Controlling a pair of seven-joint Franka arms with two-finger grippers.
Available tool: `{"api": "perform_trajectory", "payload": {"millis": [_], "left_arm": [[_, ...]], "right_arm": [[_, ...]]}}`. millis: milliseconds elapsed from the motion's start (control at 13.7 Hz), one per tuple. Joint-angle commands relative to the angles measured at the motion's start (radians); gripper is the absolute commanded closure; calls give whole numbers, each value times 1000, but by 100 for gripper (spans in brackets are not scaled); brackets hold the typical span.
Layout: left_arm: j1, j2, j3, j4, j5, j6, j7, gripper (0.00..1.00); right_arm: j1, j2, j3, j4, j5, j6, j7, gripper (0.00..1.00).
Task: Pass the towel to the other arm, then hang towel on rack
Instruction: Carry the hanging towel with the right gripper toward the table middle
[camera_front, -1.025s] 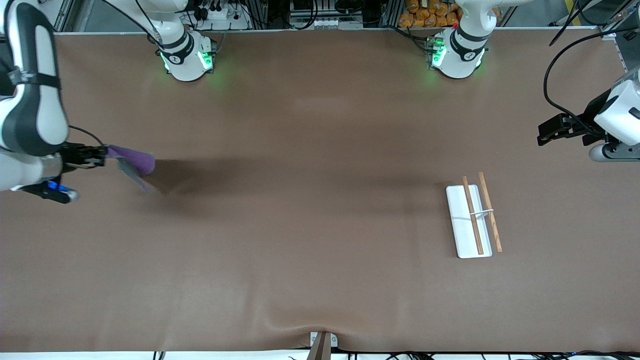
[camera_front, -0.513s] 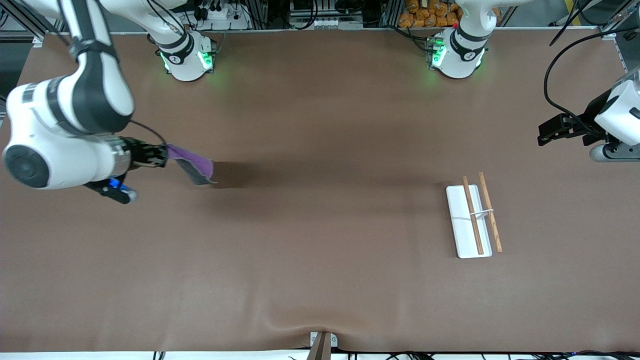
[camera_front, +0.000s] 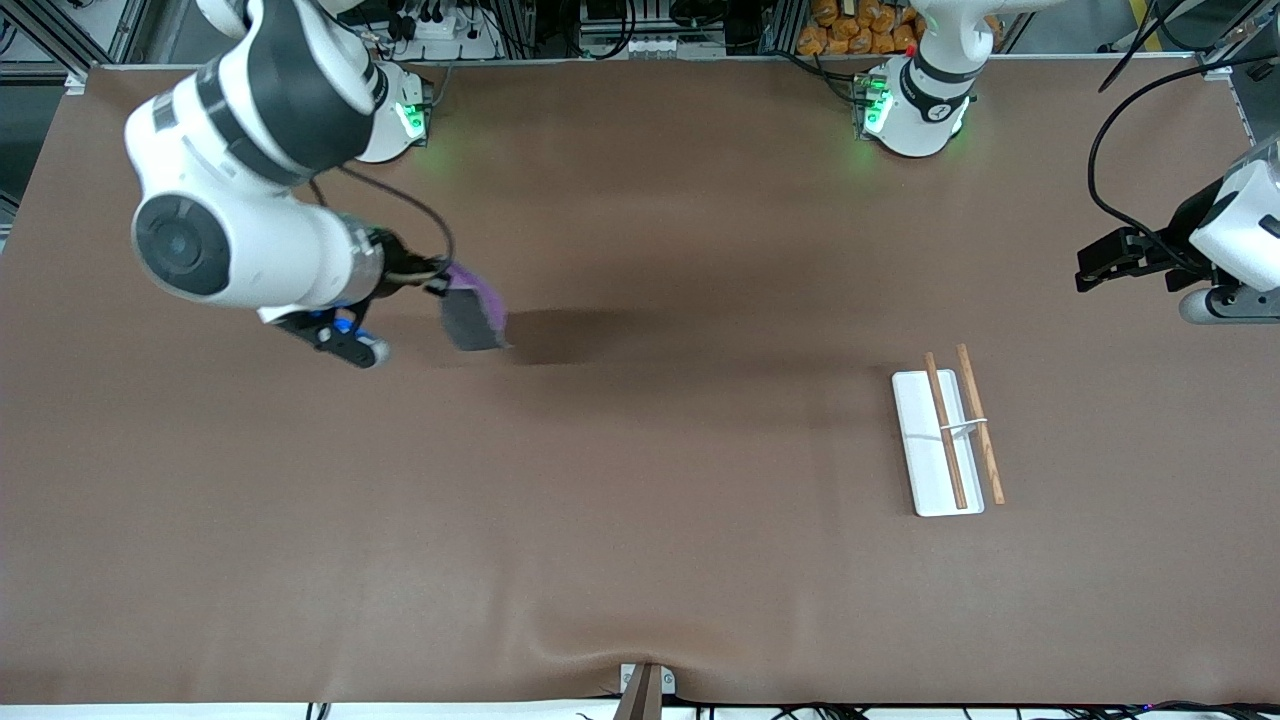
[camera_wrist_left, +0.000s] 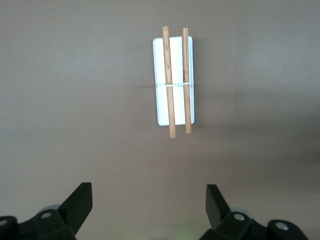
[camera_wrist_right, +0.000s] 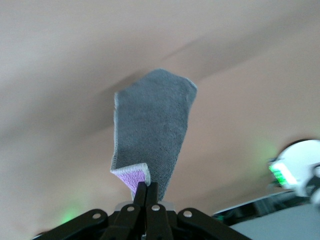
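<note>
My right gripper (camera_front: 437, 284) is shut on one corner of the towel (camera_front: 472, 312), a dark-grey cloth with a purple reverse that hangs in the air over the table toward the right arm's end. In the right wrist view the towel (camera_wrist_right: 151, 127) dangles from the pinched fingertips (camera_wrist_right: 146, 188), its purple corner folded over. The rack (camera_front: 947, 430), a white base plate with two wooden rods, lies on the table toward the left arm's end. My left gripper (camera_front: 1088, 272) waits open at that end of the table. Its wrist view shows the rack (camera_wrist_left: 173, 80) past its spread fingers (camera_wrist_left: 80, 202).
The brown table mat (camera_front: 640, 520) covers the whole surface and has a small ripple at its edge nearest the camera. The two arm bases (camera_front: 915, 110) stand along the table's farthest edge. A black cable (camera_front: 1110, 140) hangs over the left arm's end.
My right arm has swung the hanging towel from the table's end toward the middle, and its elbow has risen. The left arm and the rack have not moved.
</note>
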Motion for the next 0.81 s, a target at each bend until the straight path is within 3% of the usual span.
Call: {"api": "perform_trajectory", "payload": {"millis": [0,220,732], "left_arm": [[5,0,-3,1,-8,10,8,0],[5,0,-3,3,-10,10,8,0],[5,0,-3,3,-8,12,8,0]], "right_arm": [[55,3,-10,45,93,66,62,100],[129,5,-10,76,101,146,100,100],[265,9,-12,90,218,376,272,100]]}}
